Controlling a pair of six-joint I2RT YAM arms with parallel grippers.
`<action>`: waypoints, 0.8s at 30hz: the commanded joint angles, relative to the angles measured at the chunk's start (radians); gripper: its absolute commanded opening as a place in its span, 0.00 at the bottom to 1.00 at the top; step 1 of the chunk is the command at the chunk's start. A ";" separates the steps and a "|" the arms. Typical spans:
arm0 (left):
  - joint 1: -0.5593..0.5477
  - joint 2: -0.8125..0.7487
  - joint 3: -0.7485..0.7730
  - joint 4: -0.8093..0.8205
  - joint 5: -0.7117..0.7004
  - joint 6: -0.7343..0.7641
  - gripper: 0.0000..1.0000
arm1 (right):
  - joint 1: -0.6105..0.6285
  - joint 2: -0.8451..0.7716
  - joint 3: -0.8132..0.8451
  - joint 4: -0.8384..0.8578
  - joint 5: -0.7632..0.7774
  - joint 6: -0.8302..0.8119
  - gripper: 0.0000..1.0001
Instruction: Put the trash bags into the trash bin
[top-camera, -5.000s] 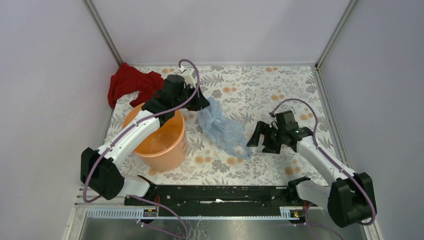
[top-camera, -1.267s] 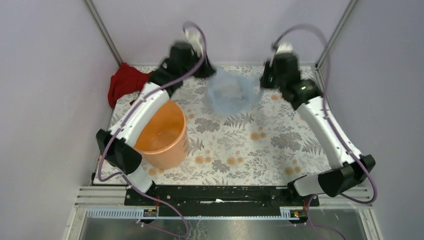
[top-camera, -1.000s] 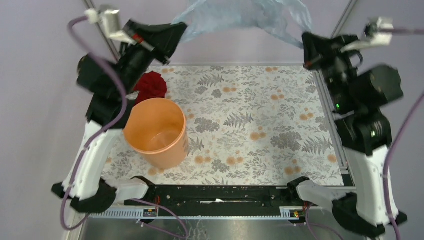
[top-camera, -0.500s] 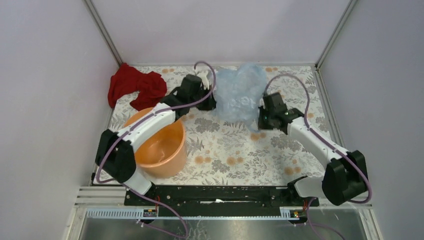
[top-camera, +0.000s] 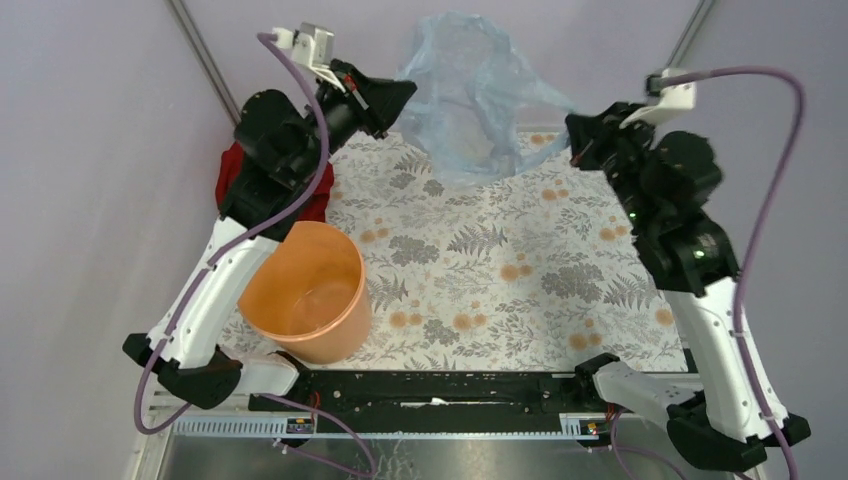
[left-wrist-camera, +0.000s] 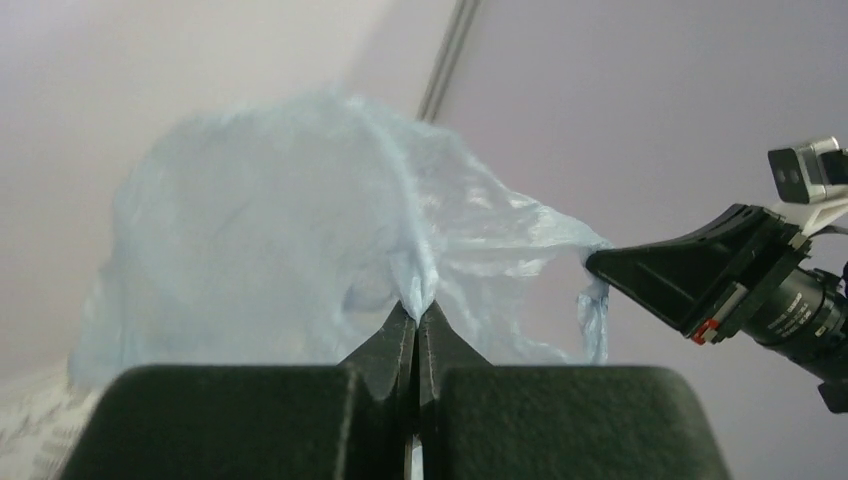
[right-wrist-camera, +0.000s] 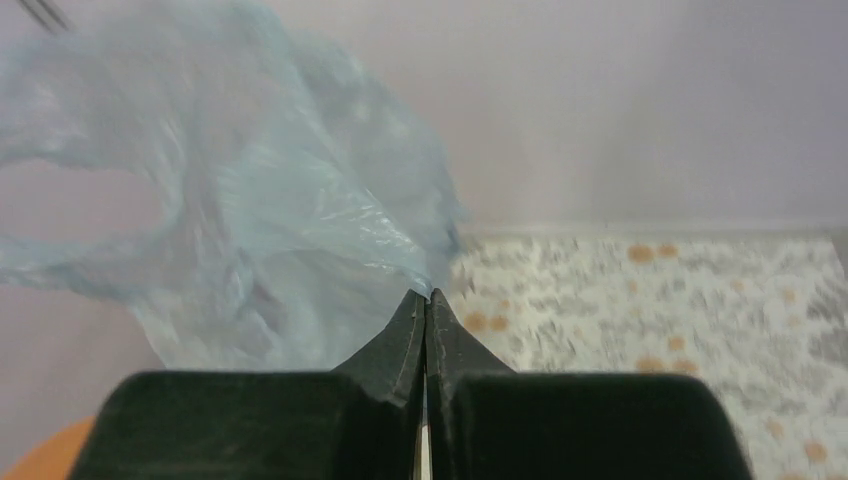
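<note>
Tabletop (top-camera: 520, 300): floral; orange bucket (top-camera: 330, 335) at 8 o'clock.
Grippers: left gripper (top-camera: 407, 89), right gripper (top-camera: 573, 120) each pinching blue plastic bag (top-camera: 470, 110), 12 o'clock.
Advice: swing both together over bucket.

A robot test cell in a lab: plain pale lilac panels (top-camera: 90, 150) close in the floral-clothed table (top-camera: 560, 300) along its left, far and right edges, metal posts (top-camera: 203, 68) rise at the far corners, and the cabled left arm (top-camera: 215, 290) and right arm (top-camera: 715, 330) are bolted to a black rail (top-camera: 440, 385) along the near edge
</note>
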 joint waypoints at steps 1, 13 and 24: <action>0.035 0.060 -0.231 -0.130 -0.116 -0.016 0.00 | 0.000 0.066 -0.312 -0.026 0.038 0.042 0.00; 0.159 0.064 -0.039 -0.103 0.223 -0.025 0.00 | -0.001 0.161 -0.088 -0.194 0.134 -0.003 0.00; 0.152 -0.073 -0.164 0.019 0.266 -0.158 0.00 | -0.001 -0.026 -0.174 -0.117 -0.093 0.054 0.00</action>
